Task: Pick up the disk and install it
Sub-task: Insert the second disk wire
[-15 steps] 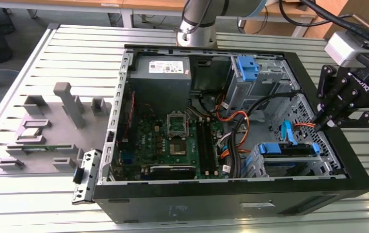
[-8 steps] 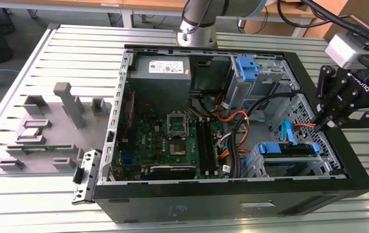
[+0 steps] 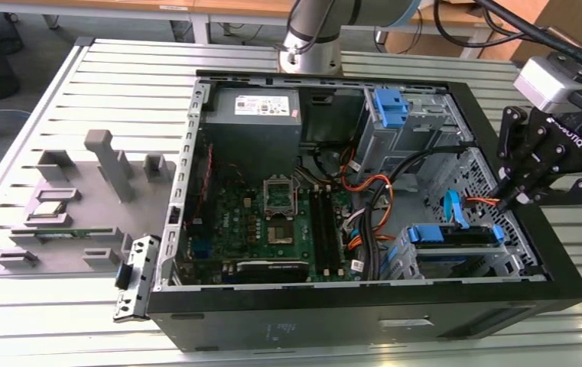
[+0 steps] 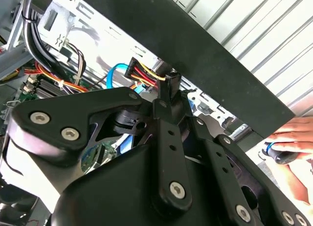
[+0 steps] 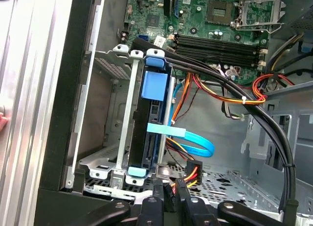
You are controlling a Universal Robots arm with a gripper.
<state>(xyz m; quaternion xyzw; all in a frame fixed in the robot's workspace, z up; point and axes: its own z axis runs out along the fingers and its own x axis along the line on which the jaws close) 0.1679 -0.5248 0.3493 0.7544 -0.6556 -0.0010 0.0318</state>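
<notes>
Gripper (image 3: 518, 200) pinching power connector (image 4: 169, 82), beside disk (image 5: 146, 133) seated in drive cage (image 5: 122, 138)

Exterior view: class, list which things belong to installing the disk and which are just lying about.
Belong to the job: disk, sitting in the drive cage; gripper near it; computer case.
Lying about: grey holders; chip; memory stick.

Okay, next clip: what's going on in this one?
A robot arm is working inside an open computer case. The disk, with its blue rails, already sits in the drive cage by the case wall. The end effector hovers just above that corner, its fingertips at the power cable connector. A person's hand rests just outside the case.
</notes>
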